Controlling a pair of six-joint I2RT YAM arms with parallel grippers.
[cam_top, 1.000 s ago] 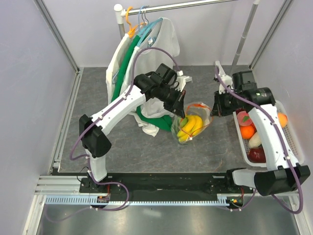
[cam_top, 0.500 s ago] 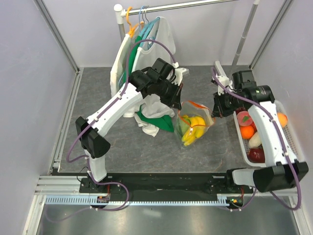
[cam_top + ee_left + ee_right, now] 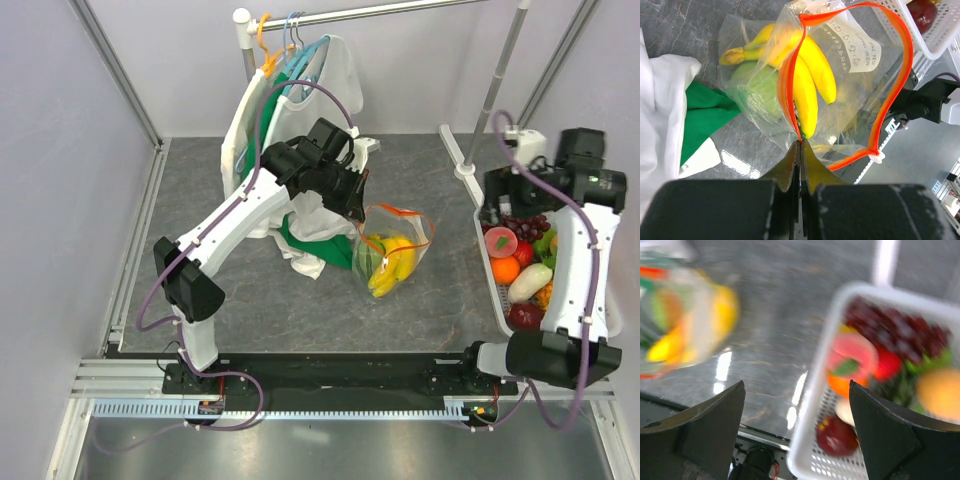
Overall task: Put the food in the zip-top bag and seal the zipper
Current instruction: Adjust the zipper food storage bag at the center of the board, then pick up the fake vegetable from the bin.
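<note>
Right gripper (image 3: 796, 386) has let go of the bag (image 3: 400, 236) and swung right over the basket (image 3: 492, 285), jaws wide. Left gripper (image 3: 800, 145) still pinches the zipper (image 3: 890, 105).

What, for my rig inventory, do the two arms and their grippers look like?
The left arm and right arm have white links, black joints and a looping purple cable each. The left gripper and right gripper have dark, wedge-shaped fingers.

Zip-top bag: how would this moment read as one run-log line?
left gripper: shut on zipper | zip-top bag: mouth open, bananas inside | right gripper: open, empty, beside basket
</note>
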